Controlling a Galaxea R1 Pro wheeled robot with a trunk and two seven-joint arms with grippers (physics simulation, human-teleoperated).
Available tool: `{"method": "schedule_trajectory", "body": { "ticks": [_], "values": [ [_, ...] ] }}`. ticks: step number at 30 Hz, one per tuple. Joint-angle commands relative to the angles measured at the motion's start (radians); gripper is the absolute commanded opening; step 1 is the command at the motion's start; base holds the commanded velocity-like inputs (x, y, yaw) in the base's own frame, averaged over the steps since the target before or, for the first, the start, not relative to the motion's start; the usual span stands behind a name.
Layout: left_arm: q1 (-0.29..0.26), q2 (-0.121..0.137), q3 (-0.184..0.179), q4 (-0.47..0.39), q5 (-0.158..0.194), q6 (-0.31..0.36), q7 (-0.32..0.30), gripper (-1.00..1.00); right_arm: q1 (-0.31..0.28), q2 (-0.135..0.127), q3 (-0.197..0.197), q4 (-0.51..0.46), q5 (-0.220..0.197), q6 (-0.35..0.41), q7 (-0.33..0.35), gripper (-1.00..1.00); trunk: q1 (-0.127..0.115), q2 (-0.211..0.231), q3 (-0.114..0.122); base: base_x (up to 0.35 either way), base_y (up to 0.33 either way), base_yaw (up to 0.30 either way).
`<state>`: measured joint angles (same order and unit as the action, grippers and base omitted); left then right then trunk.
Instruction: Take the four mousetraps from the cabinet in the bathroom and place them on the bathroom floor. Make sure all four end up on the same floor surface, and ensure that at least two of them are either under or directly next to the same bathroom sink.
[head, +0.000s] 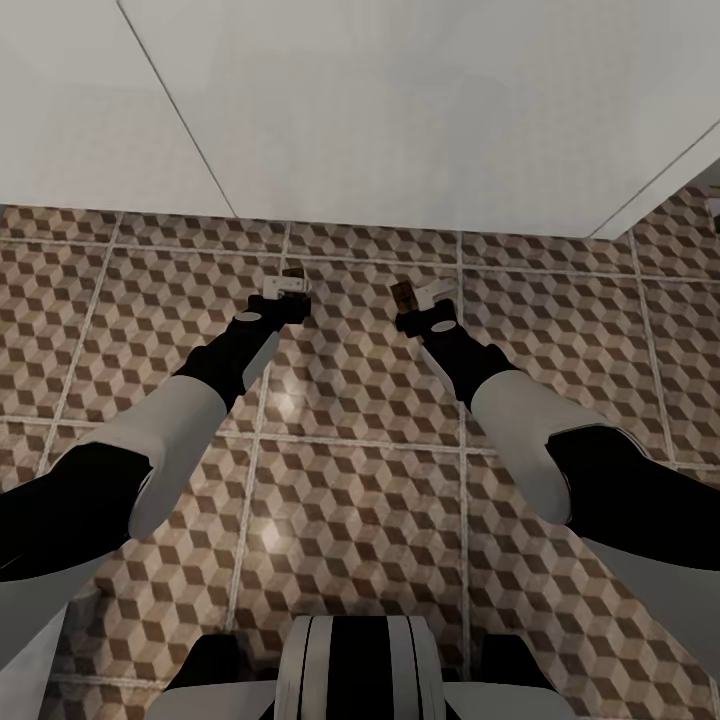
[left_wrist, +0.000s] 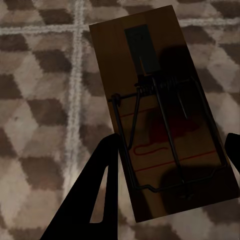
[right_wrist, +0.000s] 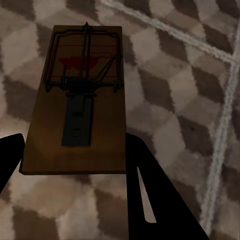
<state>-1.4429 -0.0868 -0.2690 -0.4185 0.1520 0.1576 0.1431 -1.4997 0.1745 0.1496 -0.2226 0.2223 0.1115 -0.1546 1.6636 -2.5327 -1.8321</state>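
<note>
Mousetrap (left_wrist: 160, 120) between left jaws; second mousetrap (right_wrist: 77, 105) between right jaws.

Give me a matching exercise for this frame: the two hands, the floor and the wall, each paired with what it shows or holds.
Column A:
1. left hand
2. right hand
3. cube-patterned brown and beige tiled floor
4. plain white wall

Column B:
a. rises beyond the tiles, ahead of both arms
b. grips a flat tan wooden mousetrap, its broad face seen from the head view
c. lies beneath both arms
d. grips a flat brown wooden mousetrap with red markings

Pairs: 1-d, 2-b, 3-c, 4-a
</note>
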Motion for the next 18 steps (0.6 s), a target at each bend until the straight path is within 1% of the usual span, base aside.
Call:
{"method": "schedule_trajectory", "body": {
  "ticks": [1, 12, 15, 18],
  "values": [
    [0.000, 0.001, -0.009, -0.002, 0.009, 0.005, 0.009, -1.00, 0.000, 0.000, 0.005, -0.001, 0.005, 0.008, -0.003, -1.00, 0.000, 0.000, 0.000, 0.008, 0.003, 0.000],
    [0.000, 0.001, -0.009, -0.002, 0.009, 0.006, 0.009, -1.00, 0.000, 0.000, 0.005, -0.001, 0.005, 0.008, -0.003, -1.00, 0.000, 0.000, 0.000, 0.005, 0.001, 0.000],
    [0.001, 0.001, -0.009, -0.002, 0.009, 0.006, 0.009, -1.00, 0.000, 0.000, 0.005, -0.001, 0.005, 0.008, -0.003, -1.00, 0.000, 0.000, 0.000, 0.125, 0.000, 0.000],
    [0.001, 0.001, -0.009, -0.002, 0.009, 0.006, 0.009, -1.00, 0.000, 0.000, 0.005, -0.001, 0.005, 0.008, -0.003, -1.00, 0.000, 0.000, 0.000, 0.266, 0.000, 0.000]
  ]
}}
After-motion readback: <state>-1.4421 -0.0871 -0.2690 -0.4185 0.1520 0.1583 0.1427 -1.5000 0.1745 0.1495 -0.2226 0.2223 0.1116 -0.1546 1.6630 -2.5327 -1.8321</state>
